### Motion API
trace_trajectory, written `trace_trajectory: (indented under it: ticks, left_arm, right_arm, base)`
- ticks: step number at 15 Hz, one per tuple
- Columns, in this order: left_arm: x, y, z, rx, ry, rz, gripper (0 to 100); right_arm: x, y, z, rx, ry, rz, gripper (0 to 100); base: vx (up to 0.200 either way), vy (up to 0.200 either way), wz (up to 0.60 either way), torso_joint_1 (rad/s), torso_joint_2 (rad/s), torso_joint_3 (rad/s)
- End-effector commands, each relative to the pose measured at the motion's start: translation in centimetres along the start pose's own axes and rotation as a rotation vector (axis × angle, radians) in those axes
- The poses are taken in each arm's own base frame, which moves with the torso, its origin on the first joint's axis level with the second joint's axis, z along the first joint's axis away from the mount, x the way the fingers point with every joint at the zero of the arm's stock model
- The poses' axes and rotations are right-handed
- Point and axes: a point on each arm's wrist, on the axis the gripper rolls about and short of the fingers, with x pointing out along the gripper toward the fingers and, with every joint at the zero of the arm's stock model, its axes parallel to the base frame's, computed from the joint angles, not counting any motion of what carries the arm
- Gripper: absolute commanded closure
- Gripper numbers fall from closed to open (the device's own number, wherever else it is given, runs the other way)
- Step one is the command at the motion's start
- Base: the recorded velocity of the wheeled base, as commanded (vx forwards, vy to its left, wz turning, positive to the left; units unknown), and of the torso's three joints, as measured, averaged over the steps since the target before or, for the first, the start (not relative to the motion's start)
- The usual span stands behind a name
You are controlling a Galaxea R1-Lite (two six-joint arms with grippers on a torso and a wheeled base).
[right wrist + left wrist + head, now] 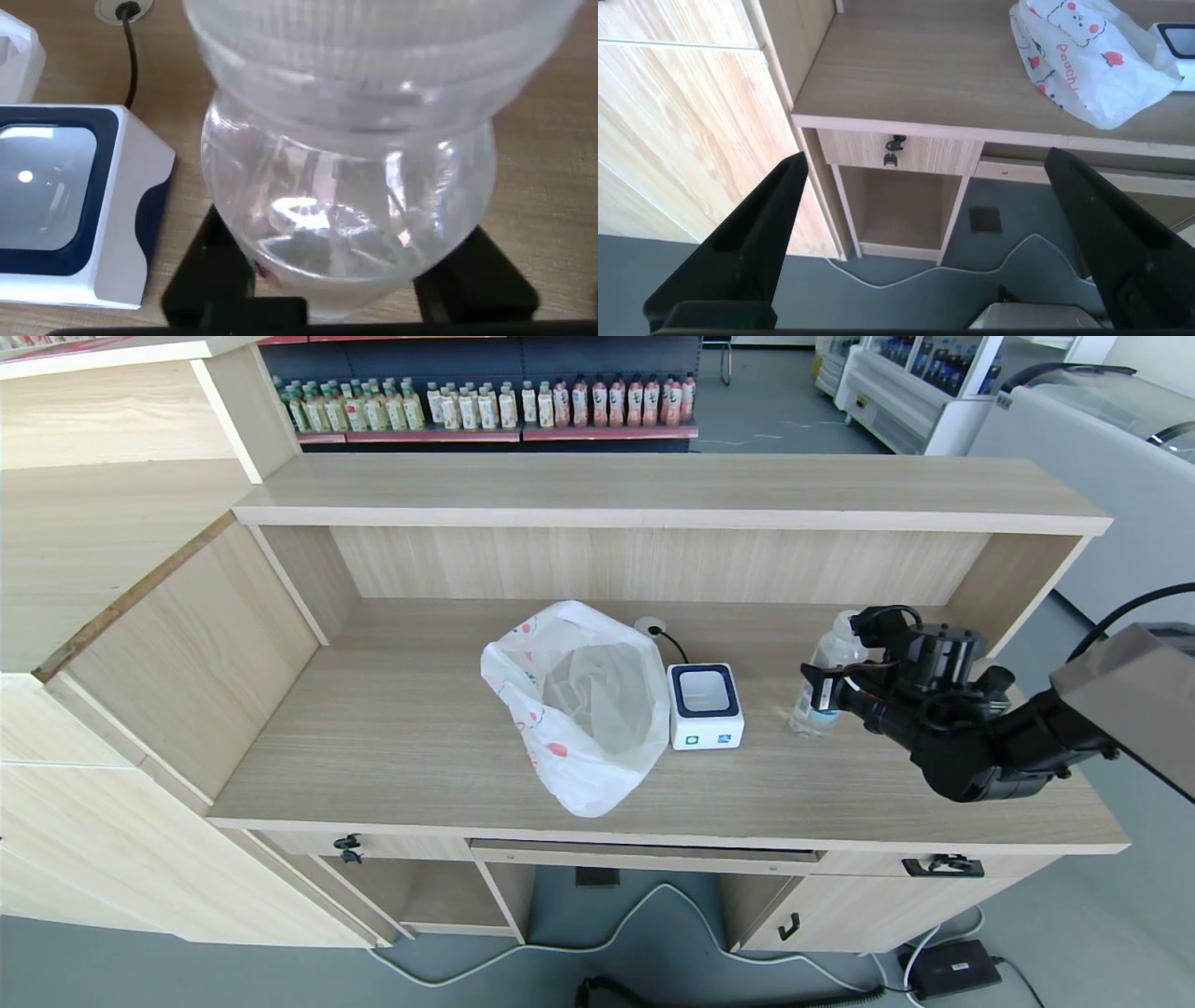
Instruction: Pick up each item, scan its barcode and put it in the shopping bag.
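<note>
A wooden bench [906,56] stood ahead of the left fingers [757,243]. Straight ahead, in line with the gap between the two fingers, a key [894,149] hung in a drawer lock, with an open cubby [896,210] under it. A white cable [906,275] trailed over the grey floor [654,257], nearer the fingers. Farther off, a cable hole [650,627] pierced the bench top and a raised ledge [653,490] closed its back. Well beyond stood a shelf [485,432] of drinks [485,403] and freezers [1102,439].
</note>
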Motion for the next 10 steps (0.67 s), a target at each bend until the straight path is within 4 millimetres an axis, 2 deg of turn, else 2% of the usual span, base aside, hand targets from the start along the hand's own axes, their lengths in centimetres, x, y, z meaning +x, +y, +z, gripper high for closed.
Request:
trace_trajectory:
  ticks: [1,7,10]
  left_arm:
    - [0.0,0.0,0.0,-0.001,-0.001,0.001,0]
    - [0.0,0.0,0.0,-0.001,-0.001,0.001,0]
    - [0.0,0.0,0.0,-0.001,-0.001,0.001,0]
  right_arm:
    - [0.0,0.0,0.2,-0.003,-0.005,-0.001,100]
    - [-0.2,-0.6,-0.1,-0.003,0.005,-0.014,100]
    - [-0.7,-0.7,0.8,-0.006,-0.012,-0.019,100]
  base:
    - [0.000,0.000,0.00,0.000,0.00,0.000]
    - [0.000,0.000,0.00,0.000,0.00,0.000]
    - [0.000,0.000,0.00,0.000,0.00,0.000]
